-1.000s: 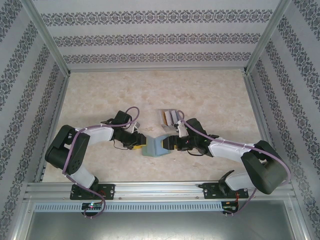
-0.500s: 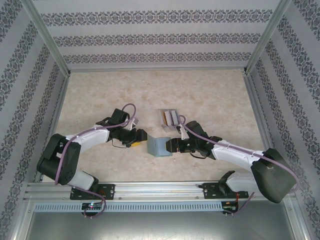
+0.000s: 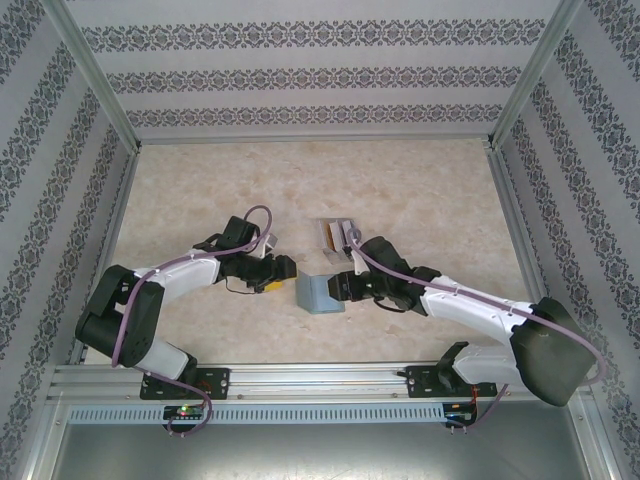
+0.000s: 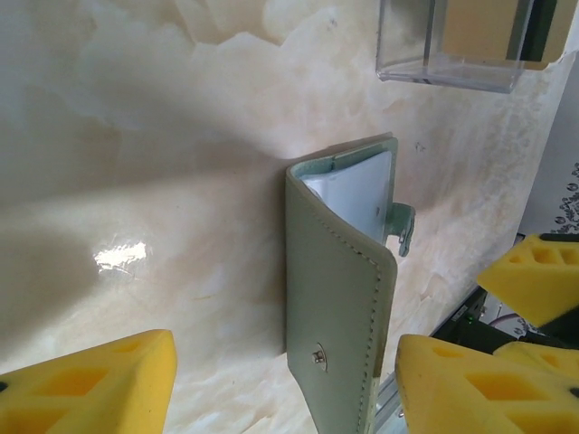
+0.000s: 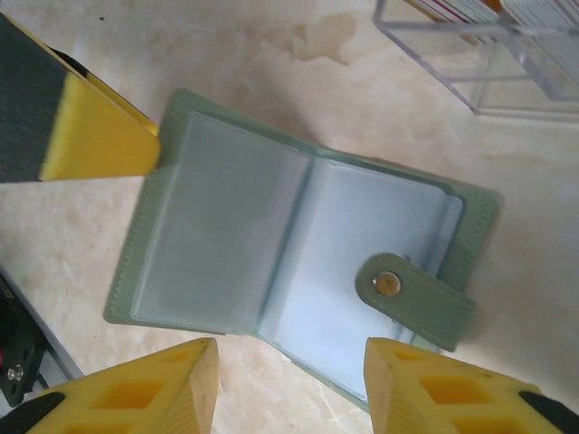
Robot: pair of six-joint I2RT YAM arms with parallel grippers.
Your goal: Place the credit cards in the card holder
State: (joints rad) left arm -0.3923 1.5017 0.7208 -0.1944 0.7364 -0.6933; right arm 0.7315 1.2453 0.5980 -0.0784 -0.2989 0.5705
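Note:
The card holder (image 3: 320, 294) is a sage-green bifold wallet lying half open on the table between the arms. In the right wrist view its pale pockets (image 5: 298, 253) face up, bare, with the snap tab (image 5: 414, 296) folded over the right leaf. From the left wrist I see its outer cover (image 4: 336, 298) standing on edge. My left gripper (image 3: 287, 270) (image 4: 285, 384) is open beside the wallet's left edge. My right gripper (image 3: 344, 286) (image 5: 289, 391) is open at the wallet's right side, nothing between its fingers. The credit cards (image 4: 479, 27) stand in a clear rack (image 3: 335, 234).
The clear plastic rack (image 5: 488, 63) sits just beyond the wallet, close to both grippers. A left fingertip (image 5: 95, 136) touches the wallet's corner in the right wrist view. Metal frame rails (image 3: 320, 378) run along the near edge, and patterned walls enclose the table.
My left gripper has let go of the wallet, opened and risen a little. The right gripper's jaws have narrowed somewhat, and the wallet has shifted slightly right.

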